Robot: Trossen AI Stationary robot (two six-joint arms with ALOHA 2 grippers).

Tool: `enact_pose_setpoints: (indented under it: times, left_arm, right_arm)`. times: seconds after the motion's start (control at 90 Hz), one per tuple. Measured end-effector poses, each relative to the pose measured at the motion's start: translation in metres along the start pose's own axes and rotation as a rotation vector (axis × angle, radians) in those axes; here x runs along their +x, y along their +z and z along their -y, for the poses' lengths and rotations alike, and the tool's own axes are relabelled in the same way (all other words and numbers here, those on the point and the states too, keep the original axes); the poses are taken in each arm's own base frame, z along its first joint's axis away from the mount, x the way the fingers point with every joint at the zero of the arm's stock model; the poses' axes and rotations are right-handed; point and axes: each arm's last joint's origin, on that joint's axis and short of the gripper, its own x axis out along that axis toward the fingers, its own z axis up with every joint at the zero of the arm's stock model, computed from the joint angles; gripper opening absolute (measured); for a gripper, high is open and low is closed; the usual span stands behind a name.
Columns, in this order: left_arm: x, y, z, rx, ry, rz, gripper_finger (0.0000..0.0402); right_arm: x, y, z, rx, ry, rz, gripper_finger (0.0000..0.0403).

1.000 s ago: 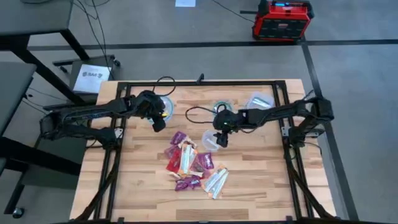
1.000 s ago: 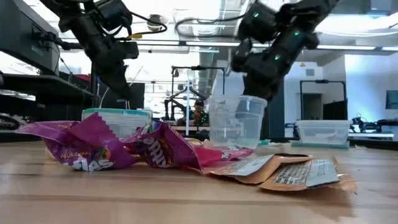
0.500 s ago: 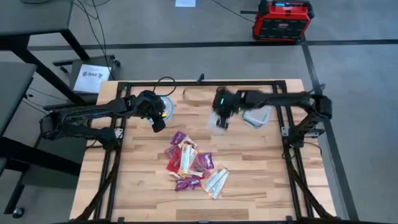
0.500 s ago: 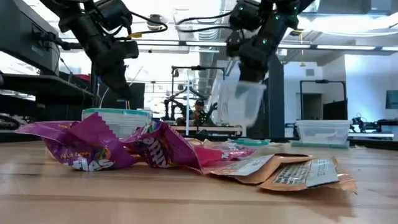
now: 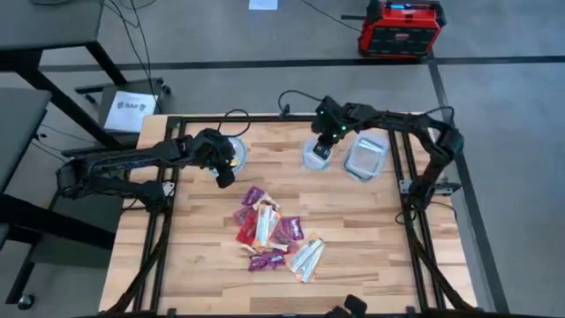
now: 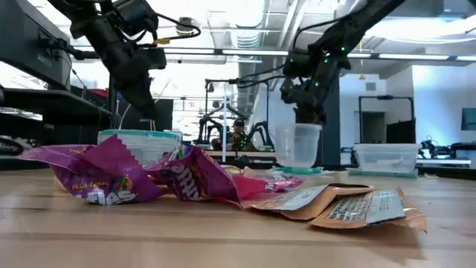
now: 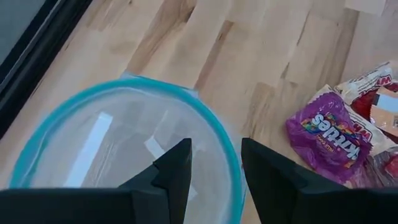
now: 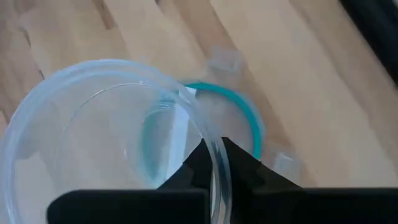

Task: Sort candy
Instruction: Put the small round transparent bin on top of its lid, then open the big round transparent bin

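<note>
Candy (image 5: 272, 235) lies heaped mid-table, unsorted, well apart from both arms. Right gripper (image 5: 323, 148) pinches the rim of an empty clear cup (image 5: 316, 155) at the far edge; a thin-wall grip could slip and tip it. Left gripper (image 5: 225, 174), fingers parted, hovers over an empty blue-rimmed container (image 7: 118, 143).

Candy (image 5: 274, 234): loose heap of purple, red, orange-white and silvery wrappers mid-table, lying flat.

Wooden table (image 5: 371, 225): candy (image 5: 274, 234) pile, clear containers (image 5: 365, 157).
</note>
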Motion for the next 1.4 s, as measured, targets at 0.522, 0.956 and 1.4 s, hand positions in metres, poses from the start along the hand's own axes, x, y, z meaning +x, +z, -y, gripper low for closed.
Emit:
enact_pose_setpoints:
  times: [0.522, 0.956, 1.4]
  left_arm:
    - [-0.001, 0.002, 0.0, 0.009, 0.004, 0.012, 0.0127]
    - [0.021, -0.025, -0.014, -0.076, 0.058, -0.105, 0.0127]
    - [0.059, -0.003, 0.028, 0.117, -0.413, 0.085, 0.0127]
  right_arm:
    - [-0.076, 0.003, -0.005, -0.022, -0.037, 0.183, 0.0182]
    - [-0.091, -0.056, -0.091, -0.305, 0.139, 0.512, 0.0192]
    - [-0.037, -0.098, -0.14, -0.357, 0.345, 0.667, 0.0189]
